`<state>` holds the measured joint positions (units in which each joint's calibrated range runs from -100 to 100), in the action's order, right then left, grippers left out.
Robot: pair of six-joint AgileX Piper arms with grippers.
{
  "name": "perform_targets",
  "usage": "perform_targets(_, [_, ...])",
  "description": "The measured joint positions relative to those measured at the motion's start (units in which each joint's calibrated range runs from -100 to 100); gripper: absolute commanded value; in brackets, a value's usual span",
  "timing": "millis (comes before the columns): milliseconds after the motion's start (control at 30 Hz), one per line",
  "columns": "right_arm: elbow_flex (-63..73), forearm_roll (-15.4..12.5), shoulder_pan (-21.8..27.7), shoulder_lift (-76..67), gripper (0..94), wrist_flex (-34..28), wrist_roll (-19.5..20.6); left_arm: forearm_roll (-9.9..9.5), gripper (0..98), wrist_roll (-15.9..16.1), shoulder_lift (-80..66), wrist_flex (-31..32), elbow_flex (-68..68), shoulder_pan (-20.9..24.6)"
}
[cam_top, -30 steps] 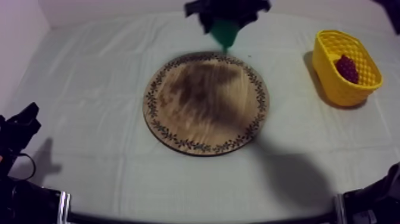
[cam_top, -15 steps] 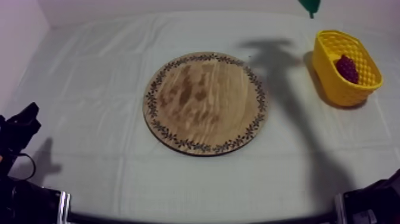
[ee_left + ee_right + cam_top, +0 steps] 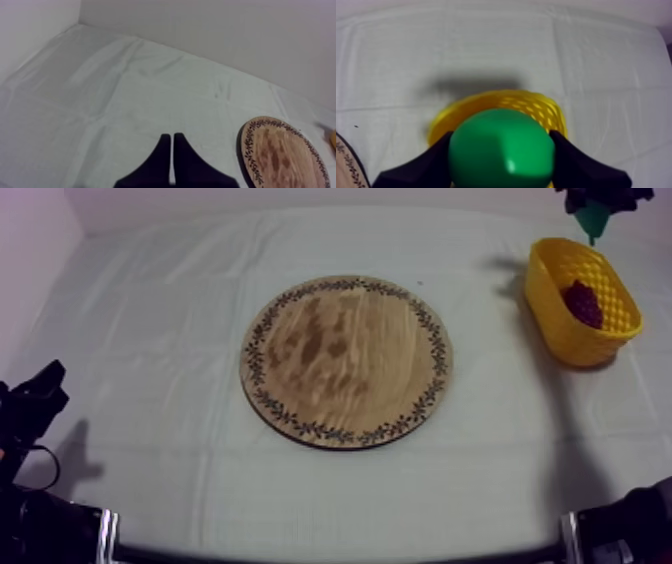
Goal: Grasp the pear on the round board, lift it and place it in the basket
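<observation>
The pear (image 3: 593, 220) is held tapered end down in the right pincer (image 3: 500, 139), clamped round it above the basket's (image 3: 583, 338) far rim, while the left pincer (image 3: 171, 150) is pressed together on nothing.

Soft, rather dim light from overhead, tinted faintly violet toward the wall (image 3: 225, 30) — spread evenly over the surface (image 3: 150, 338). Diffuse grey shadow just left of the yellow basket (image 3: 553, 328), a paler band across the surface toward the lower right of the top view. Dull, patchy sheen on the wooden board (image 3: 345, 363). One small bright glint on the pear (image 3: 501, 150), a dark smear of shadow beyond the basket
</observation>
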<state>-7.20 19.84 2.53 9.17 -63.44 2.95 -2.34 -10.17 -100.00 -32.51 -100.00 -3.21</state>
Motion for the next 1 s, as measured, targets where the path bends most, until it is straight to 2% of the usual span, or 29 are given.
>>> perform_targets(233, [-8.8,0.3,2.5,0.7,42.9,5.3,1.2,0.00,0.1,0.0,0.0,0.0,0.0,0.0])
perform_targets(400, [-12.8,-1.0,3.1,2.1,44.7,7.2,1.1,0.00,0.1,0.0,0.0,0.0,0.0,0.0])
perform_targets(467, [-13.7,-1.4,3.2,2.8,48.2,8.4,1.1,0.00,0.1,0.0,0.0,0.0,0.0,0.0])
perform_targets(633, [-14.4,-3.1,3.9,4.5,63.8,10.4,0.3,0.00,0.1,0.0,0.0,0.0,0.0,0.0])
perform_targets(733, [-14.5,-4.2,4.4,4.8,68.8,12.4,-0.4,0.00,0.1,0.0,0.0,0.0,0.0,0.0])
perform_targets(900, [-16.5,-4.9,4.8,3.6,66.7,16.6,-1.3,0.00,0.1,0.0,0.0,0.0,0.0,0.0])
perform_targets(1000, [-19.4,-4.4,5.2,1.4,66.5,20.9,-1.3,0.00,0.1,0.0,0.0,0.0,0.0,0.0])
